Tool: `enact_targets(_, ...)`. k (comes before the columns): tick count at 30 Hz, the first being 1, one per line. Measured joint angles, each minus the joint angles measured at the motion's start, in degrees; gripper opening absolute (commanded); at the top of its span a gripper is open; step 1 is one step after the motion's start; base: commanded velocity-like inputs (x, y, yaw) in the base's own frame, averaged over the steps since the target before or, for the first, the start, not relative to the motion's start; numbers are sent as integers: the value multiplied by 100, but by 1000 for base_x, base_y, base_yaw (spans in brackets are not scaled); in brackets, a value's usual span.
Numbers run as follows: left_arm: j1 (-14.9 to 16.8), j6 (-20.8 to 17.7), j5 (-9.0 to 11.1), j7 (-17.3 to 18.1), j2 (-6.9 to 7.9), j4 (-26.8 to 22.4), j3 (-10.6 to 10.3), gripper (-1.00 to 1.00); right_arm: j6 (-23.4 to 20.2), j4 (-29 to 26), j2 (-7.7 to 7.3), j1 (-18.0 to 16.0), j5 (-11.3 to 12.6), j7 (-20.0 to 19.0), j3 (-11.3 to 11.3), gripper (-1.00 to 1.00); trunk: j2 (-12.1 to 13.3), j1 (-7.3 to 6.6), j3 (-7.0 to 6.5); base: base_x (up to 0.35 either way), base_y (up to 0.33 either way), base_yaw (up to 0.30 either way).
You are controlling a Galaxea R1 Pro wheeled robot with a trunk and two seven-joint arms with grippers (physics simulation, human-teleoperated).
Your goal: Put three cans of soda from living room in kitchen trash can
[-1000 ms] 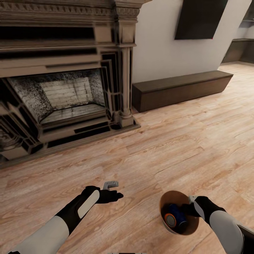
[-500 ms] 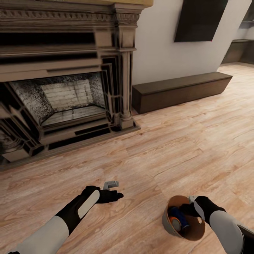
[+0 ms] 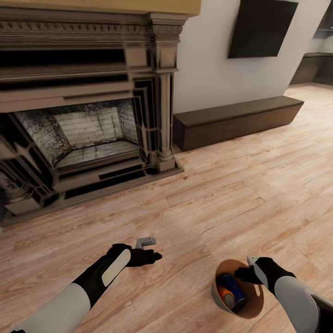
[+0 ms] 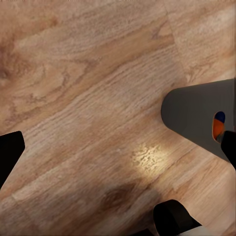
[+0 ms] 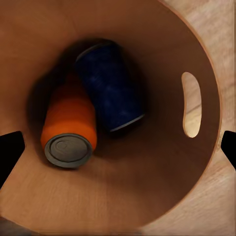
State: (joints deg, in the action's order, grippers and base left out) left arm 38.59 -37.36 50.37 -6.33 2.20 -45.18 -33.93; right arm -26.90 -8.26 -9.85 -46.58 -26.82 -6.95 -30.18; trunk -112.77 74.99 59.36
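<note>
The copper-brown tash can [image 3: 252,298] stands on the wood floor at the lower right of the head view, and my right gripper [image 3: 249,269] is open and empty above it. Inside lie an orange can of soda [image 3: 225,296] and a dark blue one [image 3: 232,284]. The right wrist view looks straight into the tash can [image 5: 147,196]: the orange can [image 5: 69,123] shows its grey top, the blue can [image 5: 110,93] lies against it, and the handle slot [image 5: 191,103] is at one side. My left gripper [image 3: 149,249] hovers open and empty over the floor; the tash can [image 4: 196,118] shows in its wrist view.
An ornate dark fireplace [image 3: 83,120] stands ahead on the left. A low dark bench [image 3: 236,118] runs along the white wall under a wall TV [image 3: 261,27]. Light wood floor [image 3: 240,194] stretches to the right toward dark cabinets [image 3: 319,64].
The tash can has shifted below my right gripper, dropping a little and tilting, and the cans shifted inside. The whole view drifted slightly, so the camera moved. My left arm holds its pose.
</note>
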Motion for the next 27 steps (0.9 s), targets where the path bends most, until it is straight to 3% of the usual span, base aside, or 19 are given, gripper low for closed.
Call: enact_targets(27,-3,222,0,9,8,26,-1,100,9,0,1,0,-10,-2,3,100,1083,-593,-485,0,0,0)
